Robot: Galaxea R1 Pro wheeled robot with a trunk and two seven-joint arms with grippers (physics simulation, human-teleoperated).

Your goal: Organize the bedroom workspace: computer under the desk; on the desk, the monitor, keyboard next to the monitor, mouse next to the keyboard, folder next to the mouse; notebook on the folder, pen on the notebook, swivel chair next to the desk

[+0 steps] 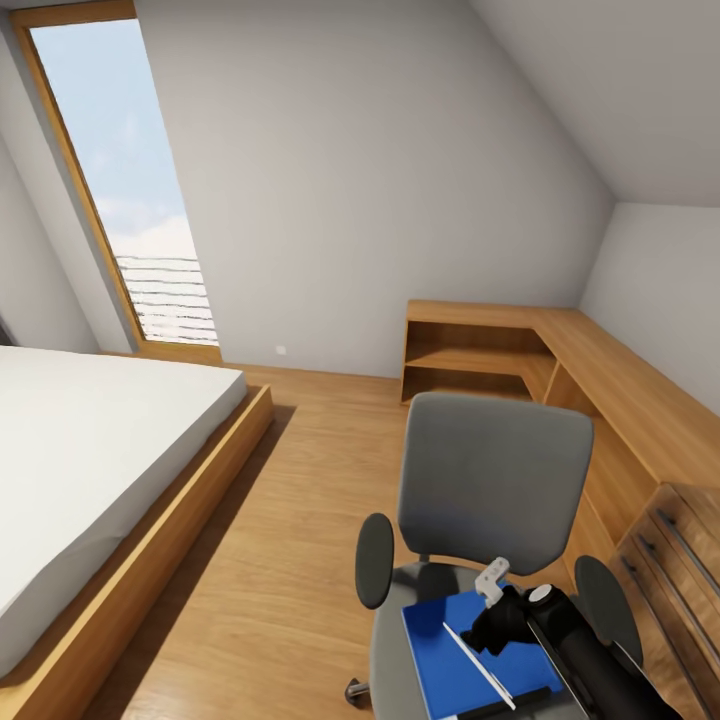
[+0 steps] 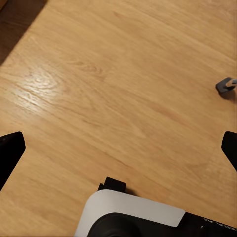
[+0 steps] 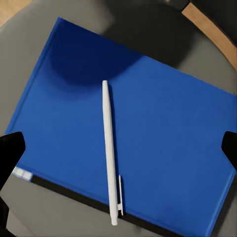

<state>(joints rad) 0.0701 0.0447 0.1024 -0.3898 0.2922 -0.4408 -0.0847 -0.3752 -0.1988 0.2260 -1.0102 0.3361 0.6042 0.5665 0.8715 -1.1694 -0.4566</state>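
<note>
The swivel chair, grey with black armrests, stands in front of me. On its seat lies the blue folder with the white pen resting on top. A thin dark edge with small pale dots peeks from under the folder and looks like the notebook. My right gripper hovers open above the folder and pen, touching neither. My left gripper is open over bare wooden floor. The desk, monitor, keyboard, mouse and computer are out of view.
A bed on a wooden frame fills the left side below a tall window. A wooden corner shelf unit runs along the far and right walls. A light wooden drawer chest stands just right of the chair. Open floor lies between.
</note>
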